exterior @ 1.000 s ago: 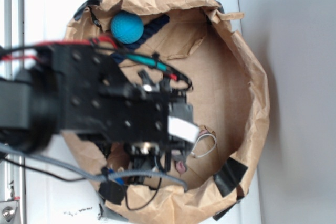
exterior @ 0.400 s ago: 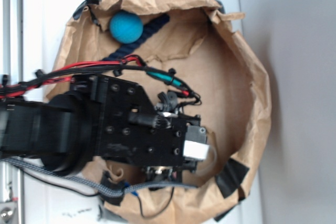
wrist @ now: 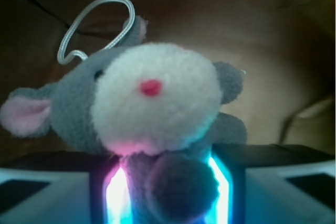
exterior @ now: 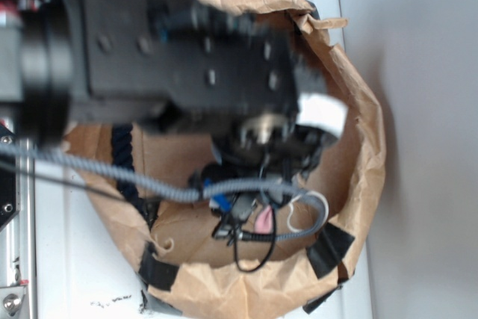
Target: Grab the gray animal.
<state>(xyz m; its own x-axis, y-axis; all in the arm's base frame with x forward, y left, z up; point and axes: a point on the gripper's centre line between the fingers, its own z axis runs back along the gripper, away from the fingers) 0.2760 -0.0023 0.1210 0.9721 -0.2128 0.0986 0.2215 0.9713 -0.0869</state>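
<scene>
The gray animal fills the wrist view: round white face, red nose dot, pink ear at the left, white cord loop on top. Its lower body sits squeezed between the two lit fingers of my gripper, which is shut on it. From the exterior camera, the blurred black arm covers most of the bag. Beneath it only the gray animal's pink ear and its cord loop show, by the gripper.
A crumpled brown paper bag forms a walled ring around the work area, with black tape on its lower rim. A dark navy rope lies at the left inside. White surface surrounds the bag.
The arm has swung up and toward the camera, now covering the teal ball. The toy's ear and cord loop stay by the fingers and have shifted slightly right.
</scene>
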